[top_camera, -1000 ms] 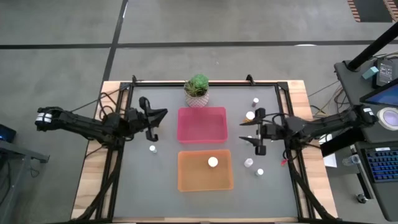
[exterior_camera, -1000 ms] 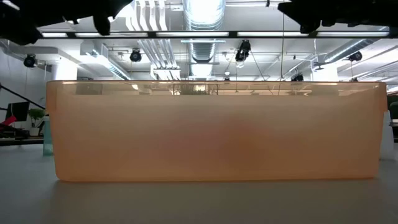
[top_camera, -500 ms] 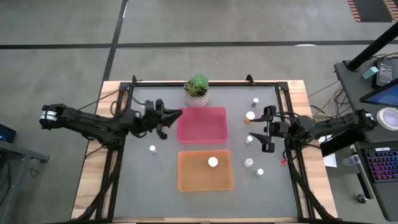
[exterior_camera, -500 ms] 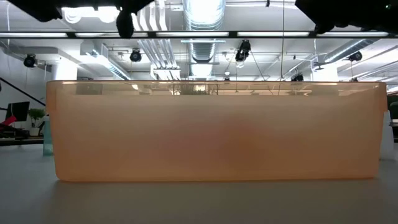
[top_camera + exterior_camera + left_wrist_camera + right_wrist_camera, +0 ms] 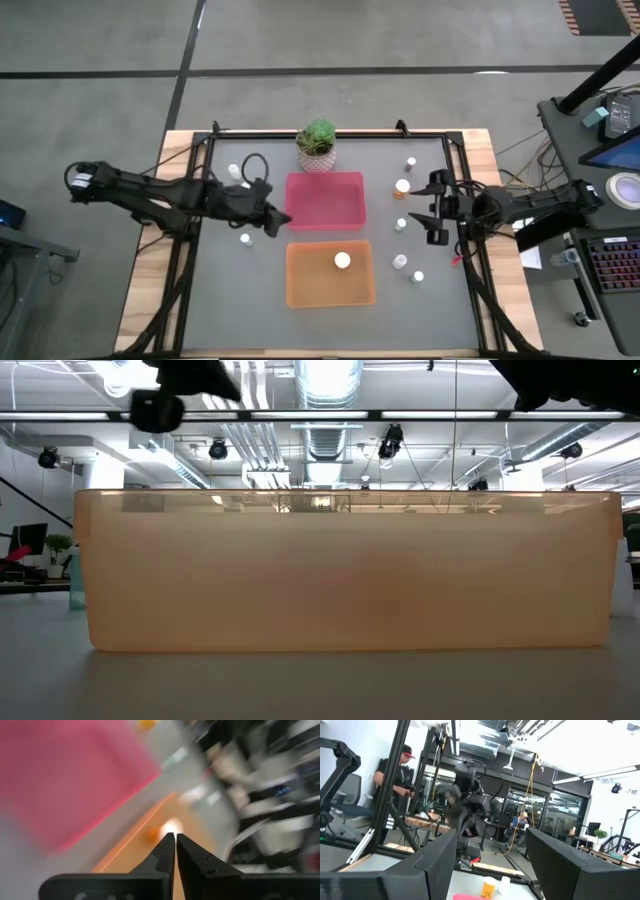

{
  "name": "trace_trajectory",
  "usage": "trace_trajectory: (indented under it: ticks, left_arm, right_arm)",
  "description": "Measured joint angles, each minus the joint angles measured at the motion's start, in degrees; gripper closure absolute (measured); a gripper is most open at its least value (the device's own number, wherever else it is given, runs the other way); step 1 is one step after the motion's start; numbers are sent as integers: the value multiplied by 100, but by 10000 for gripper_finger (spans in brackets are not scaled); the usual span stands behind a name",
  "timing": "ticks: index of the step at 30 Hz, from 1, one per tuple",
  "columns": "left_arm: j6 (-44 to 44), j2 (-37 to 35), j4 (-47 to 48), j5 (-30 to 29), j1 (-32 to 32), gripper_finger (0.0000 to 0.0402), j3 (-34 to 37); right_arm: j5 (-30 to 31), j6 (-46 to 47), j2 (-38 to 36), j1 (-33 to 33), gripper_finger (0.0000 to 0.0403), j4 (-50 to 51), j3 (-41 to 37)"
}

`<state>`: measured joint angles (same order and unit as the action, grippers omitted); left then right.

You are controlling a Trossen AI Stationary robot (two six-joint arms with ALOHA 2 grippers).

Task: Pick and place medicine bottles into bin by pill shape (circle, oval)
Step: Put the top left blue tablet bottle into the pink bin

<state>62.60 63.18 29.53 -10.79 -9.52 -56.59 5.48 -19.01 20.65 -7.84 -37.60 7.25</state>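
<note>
Small white-capped medicine bottles stand on the grey table: one (image 5: 232,172) and another (image 5: 245,238) at the left, several at the right, among them an orange one (image 5: 402,187) and a white one (image 5: 400,224). One bottle (image 5: 342,260) lies in the orange bin (image 5: 300,290). My left gripper (image 5: 283,218) is shut and empty by the pink bin's (image 5: 325,200) near left corner; its wrist view shows the closed fingertips (image 5: 175,840). My right gripper (image 5: 430,208) is open and empty, right of the bottle (image 5: 400,224).
A green potted plant (image 5: 317,143) stands behind the pink bin. The orange bin's wall (image 5: 340,570) fills the low view. A black frame rail (image 5: 330,132) rims the table. A person (image 5: 395,775) stands in the room beyond.
My left gripper has swung toward the table's right and near edges, from left of the pink bin to its near left corner, and has shut, uncovering a bottle at the far left. My right gripper has drawn back a little toward the right edge, still open.
</note>
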Motion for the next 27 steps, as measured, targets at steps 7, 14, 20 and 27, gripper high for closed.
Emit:
trace_trajectory:
  ticks: [7, 14, 20, 27]
  left_arm:
    - [1063, 376, 2591, 530, -260, 400, -595]
    - [1796, 841, 2900, 733, -785, 400, -565]
    - [1812, 1352, 3251, 597, -905, 400, -562]
    - [1806, 1510, 3782, 597, -931, 400, -543]
  right_arm:
    - [4, 40, 2, 0, 174, -1, 0]
    - [4, -2, -7, 0, 174, 2, 0]
    - [7, -30, -7, 0, 174, 4, 0]
    - [4, -114, -1, 0, 174, -119, 13]
